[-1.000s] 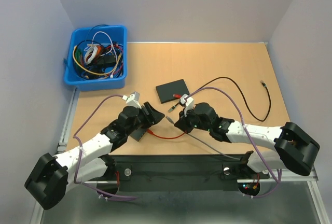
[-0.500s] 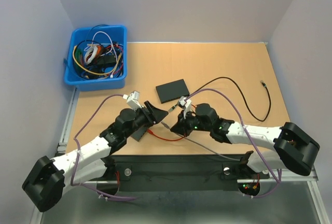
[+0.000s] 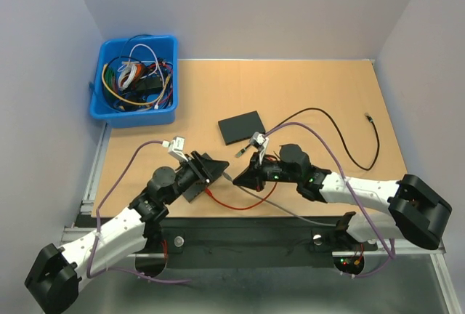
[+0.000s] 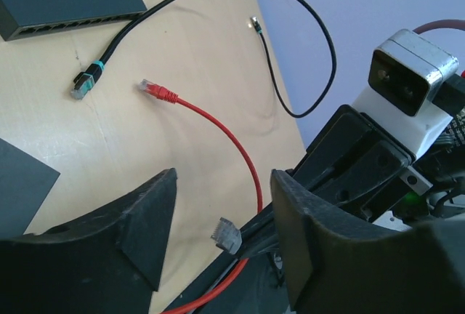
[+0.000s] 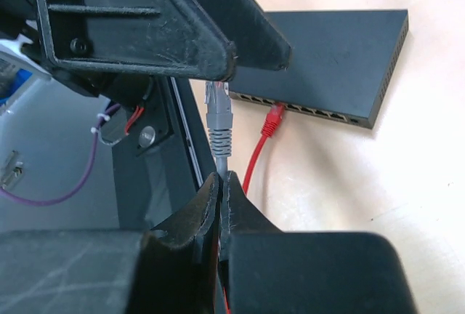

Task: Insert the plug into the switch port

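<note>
Top external view hides the ports of the switch (image 3: 242, 126) from you; only its flat black top shows. Where the two arms meet over the near edge of the surface (image 3: 327, 89), detail is too small to read.

Left wrist view: switch cut off by the top-left corner. A dark slab (image 4: 22, 183) is cut off at the left edge, identity unclear.

Right wrist view: tip of the grey plug (image 5: 220, 114) meets the edge of a finger (image 5: 182, 45) of the left claw (image 4: 224, 176); you cannot tell whether they touch.

Right claw (image 5: 220, 183): closed tight on the grey cable (image 5: 220, 167) just behind the plug's boot. The plug sticks out ahead of the fingertips, off the surface and apart from the switch.

Left claw: partly spread, holding nothing. From its own camera the grey plug sits in the gap, clear of both fingers.

Red plug (image 4: 156, 90) lies loose on the surface near the switch's port side.
</note>
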